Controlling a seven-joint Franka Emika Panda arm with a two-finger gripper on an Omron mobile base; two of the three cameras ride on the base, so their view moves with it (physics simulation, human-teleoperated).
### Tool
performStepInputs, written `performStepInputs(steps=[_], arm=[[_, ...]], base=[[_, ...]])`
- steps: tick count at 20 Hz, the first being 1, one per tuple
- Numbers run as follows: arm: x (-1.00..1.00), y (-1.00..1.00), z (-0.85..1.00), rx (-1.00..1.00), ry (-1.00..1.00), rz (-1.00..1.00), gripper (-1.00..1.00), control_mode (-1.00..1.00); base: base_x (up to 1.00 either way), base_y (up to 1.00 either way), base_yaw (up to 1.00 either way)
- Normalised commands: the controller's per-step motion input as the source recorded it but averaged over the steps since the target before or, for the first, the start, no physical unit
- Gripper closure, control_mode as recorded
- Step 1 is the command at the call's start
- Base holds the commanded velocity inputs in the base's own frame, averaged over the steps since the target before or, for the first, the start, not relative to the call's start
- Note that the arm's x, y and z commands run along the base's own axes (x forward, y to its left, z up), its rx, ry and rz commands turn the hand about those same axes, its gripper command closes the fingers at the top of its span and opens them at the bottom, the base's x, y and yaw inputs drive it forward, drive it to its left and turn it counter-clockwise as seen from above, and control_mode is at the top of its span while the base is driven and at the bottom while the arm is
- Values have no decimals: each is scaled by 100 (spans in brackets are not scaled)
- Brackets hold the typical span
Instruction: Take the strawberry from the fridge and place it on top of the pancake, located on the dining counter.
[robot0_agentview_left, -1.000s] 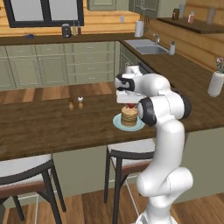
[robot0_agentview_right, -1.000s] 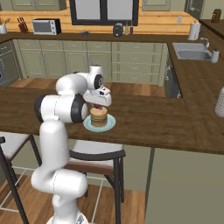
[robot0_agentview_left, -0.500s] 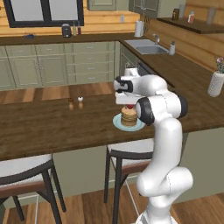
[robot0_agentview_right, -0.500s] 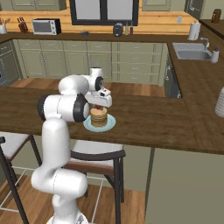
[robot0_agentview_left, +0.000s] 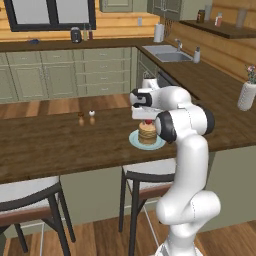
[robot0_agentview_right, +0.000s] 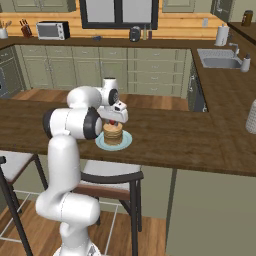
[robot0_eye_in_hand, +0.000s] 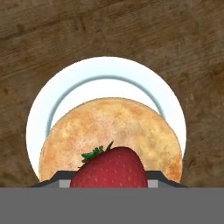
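Your claw (robot0_agentview_left: 146, 119) is hanging just above the pancake (robot0_eye_in_hand: 109, 131), pinching the strawberry (robot0_eye_in_hand: 109, 168); its fingertips show on both sides of the berry.

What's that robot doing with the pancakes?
The white robot arm holds its tool right over the pancake stack, which sits on a pale blue plate on the wooden counter. A red strawberry is pinched in the tool, just above the top pancake. In the side views the berry looks almost at the stack, but I cannot tell if it touches. It has not been let go yet.
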Motion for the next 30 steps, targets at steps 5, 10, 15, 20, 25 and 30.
performStepInputs(steps=[5,10,15,20,25,30], arm=[[5,0,0,0,-7,0,100,-100],[9,0,-14,0,-2,0,100,-100],[10,0,-42,0,0,0,-100,-100],[-10,0,-7,0,-6,0,-100,-100],[-32,-1,9,0,-6,0,-100,-100],[-51,-2,23,0,-12,0,-100,-100]], base=[[0,0,0],[0,0,0],[0,0,0],[0,0,0],[0,0,0],[0,0,0]])
